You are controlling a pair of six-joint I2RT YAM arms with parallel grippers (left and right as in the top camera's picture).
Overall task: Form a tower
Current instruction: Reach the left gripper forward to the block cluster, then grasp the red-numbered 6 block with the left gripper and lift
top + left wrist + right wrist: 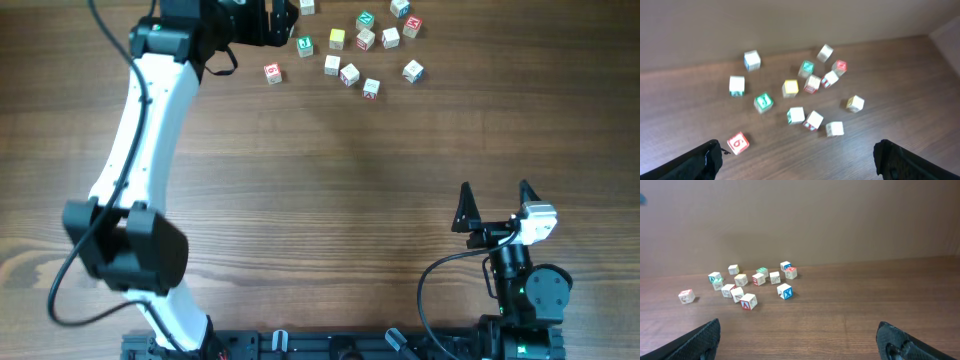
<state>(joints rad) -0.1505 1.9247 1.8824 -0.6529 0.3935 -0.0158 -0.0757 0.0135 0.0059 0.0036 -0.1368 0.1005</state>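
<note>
Letter cubes (349, 73) are lying scattered around the yellow cube (337, 38); left gripper (800, 152) is hovering released near it, right gripper (495, 198) released well apart.

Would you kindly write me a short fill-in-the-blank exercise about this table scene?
The cubes lie scattered on the table; none is ____ on another. The left claw, near them, is wide ____. The right claw, far from them, grips ____. Missing words: stacked; open; nothing.
</note>
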